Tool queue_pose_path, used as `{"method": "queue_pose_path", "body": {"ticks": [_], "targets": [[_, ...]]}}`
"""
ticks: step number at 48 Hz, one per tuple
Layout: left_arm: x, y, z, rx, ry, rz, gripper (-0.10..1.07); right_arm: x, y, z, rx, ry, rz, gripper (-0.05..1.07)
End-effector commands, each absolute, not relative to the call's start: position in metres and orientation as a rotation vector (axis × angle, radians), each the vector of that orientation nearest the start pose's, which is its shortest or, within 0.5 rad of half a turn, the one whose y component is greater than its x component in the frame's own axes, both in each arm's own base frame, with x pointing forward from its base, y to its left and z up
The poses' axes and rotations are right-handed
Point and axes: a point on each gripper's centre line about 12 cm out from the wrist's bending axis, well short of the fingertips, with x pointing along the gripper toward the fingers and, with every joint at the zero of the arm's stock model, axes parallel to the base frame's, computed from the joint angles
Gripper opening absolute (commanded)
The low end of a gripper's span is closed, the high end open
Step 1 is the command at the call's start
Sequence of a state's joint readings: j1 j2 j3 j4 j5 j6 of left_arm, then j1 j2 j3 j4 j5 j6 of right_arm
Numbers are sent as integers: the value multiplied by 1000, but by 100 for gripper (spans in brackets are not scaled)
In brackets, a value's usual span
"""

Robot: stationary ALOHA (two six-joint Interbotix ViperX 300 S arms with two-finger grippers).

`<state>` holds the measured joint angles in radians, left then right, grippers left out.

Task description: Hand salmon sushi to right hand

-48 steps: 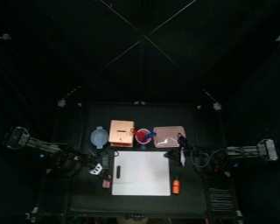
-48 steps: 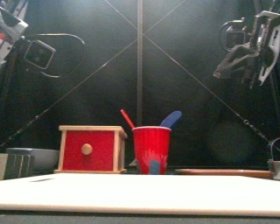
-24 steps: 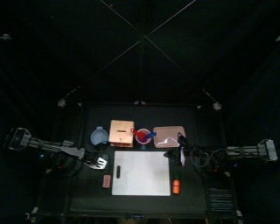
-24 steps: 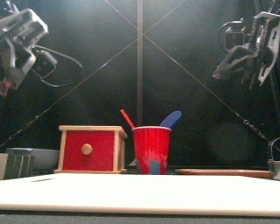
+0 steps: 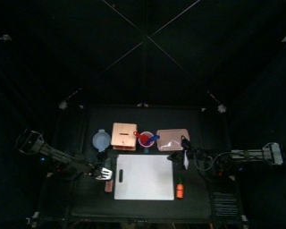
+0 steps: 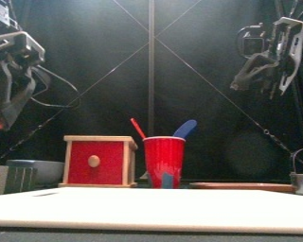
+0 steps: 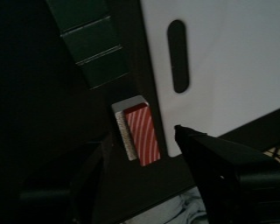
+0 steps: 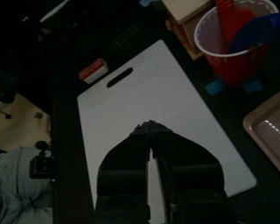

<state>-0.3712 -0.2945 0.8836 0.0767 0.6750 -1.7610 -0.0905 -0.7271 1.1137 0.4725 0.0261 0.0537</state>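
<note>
Salmon sushi [image 7: 142,136] lies on the black bench [image 5: 92,192], just off the white board's [image 5: 148,177] edge on the handle-slot side, not on the board. In left wrist view it reads as a small reddish-pink striped oblong w/ a pale side; nothing touches it. In top view it's a tiny pinkish spot [image 5: 107,185] just left of the board's lower left corner.

Left gripper [image 5: 105,172] hangs above/near the sushi, beside the board's left edge. Fingers [image 7: 230,166] spread wide, empty; sushi sits apart from them in left wrist view. Front view: left arm on the left side; gripper is low, a little above the bench.

Right hand [image 5: 179,161] sits by the board's right edge, near the top right corner, held off the bench. Fingers [image 8: 129,171] pressed together, gripping nothing; right wrist view looks past them onto the board w/ its slot [image 8: 118,76].

Other stuff: orange stick-like piece [image 5: 179,190] lies just off the board's right edge. Behind the board, a row: red cup [image 6: 165,162] w/ red + blue utensils standing in it, red-faced wooden box [image 6: 98,161] left of it, pinkish tray [image 5: 172,139] right of it. Small greyish-blue item [image 5: 101,140] at the row's left end, can't tell what.
</note>
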Motion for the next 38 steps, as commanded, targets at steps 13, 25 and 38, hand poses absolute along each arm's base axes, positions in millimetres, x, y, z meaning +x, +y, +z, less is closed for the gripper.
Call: {"method": "queue_pose_path", "body": {"ticks": [13, 25, 38], "targets": [[270, -109, 142, -1211, 1176, 889, 96, 228, -17, 226, 533, 403, -176, 1], [283, -115, 125, -1171, 1233, 1015, 96, 225, -15, 220, 528, 444, -166, 1], [275, -106, 111, -1109, 1260, 1115, 96, 224, -16, 217, 499, 454, -167, 1]]}}
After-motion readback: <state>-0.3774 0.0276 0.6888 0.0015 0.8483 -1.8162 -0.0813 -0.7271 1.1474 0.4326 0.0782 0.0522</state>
